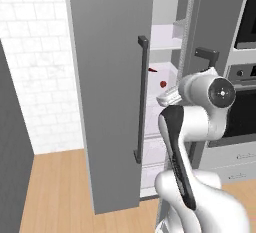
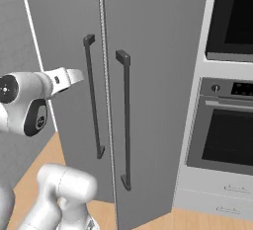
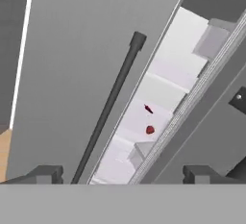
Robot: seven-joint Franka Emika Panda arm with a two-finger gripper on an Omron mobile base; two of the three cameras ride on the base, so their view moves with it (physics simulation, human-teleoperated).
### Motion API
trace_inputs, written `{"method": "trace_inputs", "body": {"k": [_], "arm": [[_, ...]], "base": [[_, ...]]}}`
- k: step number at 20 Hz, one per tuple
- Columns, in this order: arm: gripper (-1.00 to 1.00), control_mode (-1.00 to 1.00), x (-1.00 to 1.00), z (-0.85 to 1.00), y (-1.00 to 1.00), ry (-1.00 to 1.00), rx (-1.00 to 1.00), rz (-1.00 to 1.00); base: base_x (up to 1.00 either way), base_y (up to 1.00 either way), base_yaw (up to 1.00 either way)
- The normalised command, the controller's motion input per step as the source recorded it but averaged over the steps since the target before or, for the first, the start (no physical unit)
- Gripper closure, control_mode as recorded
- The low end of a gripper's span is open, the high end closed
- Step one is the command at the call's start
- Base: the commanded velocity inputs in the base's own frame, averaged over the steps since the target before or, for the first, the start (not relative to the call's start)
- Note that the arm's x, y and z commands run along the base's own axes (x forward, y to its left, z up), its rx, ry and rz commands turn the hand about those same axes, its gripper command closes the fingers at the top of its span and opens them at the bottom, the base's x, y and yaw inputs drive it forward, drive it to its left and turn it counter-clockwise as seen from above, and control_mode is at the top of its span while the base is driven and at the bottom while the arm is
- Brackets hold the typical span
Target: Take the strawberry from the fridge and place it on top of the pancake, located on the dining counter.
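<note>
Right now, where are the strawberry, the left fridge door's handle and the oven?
strawberry [image 3: 150, 130]: hand view, middle of the berry on the white shelf.
left fridge door's handle [image 1: 141, 99]: left base view, mid-length of the dark bar.
oven [image 2: 232, 142]: right base view, dark glass of its door.

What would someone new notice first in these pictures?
The fridge stands with its right door swung partly open, leaving a narrow gap onto white shelves. In that gap a tiny red strawberry sits on a shelf, a thin darker red item just above it. The gripper is open, apart from the door.
</note>
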Motion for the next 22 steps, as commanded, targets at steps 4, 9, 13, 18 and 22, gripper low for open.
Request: {"method": "trace_inputs", "body": {"k": [4, 9, 13, 18, 22], "arm": [[-1.00, -1.00, 0.82, 0.00, 0.36, 0.26, -0.16, -0.28], [-1.00, -1.00, 0.82, 0.00, -0.01, 0.14, -0.10, -0.15], [-1.00, -1.00, 0.77, -0.05, -0.24, 0.00, -0.03, -0.01], [-1.00, -1.00, 0.65, -0.07, -0.39, 0.01, 0.00, 0.00], [-1.00, -1.00, 0.89, -0.16, -0.15, 0.06, 0.00, 0.03]], "base": [[0.00, 0.00, 0.00], [0.00, 0.00, 0.00], [0.00, 0.00, 0.00], [0.00, 0.00, 0.00], [0.00, 0.00, 0.00]]}}
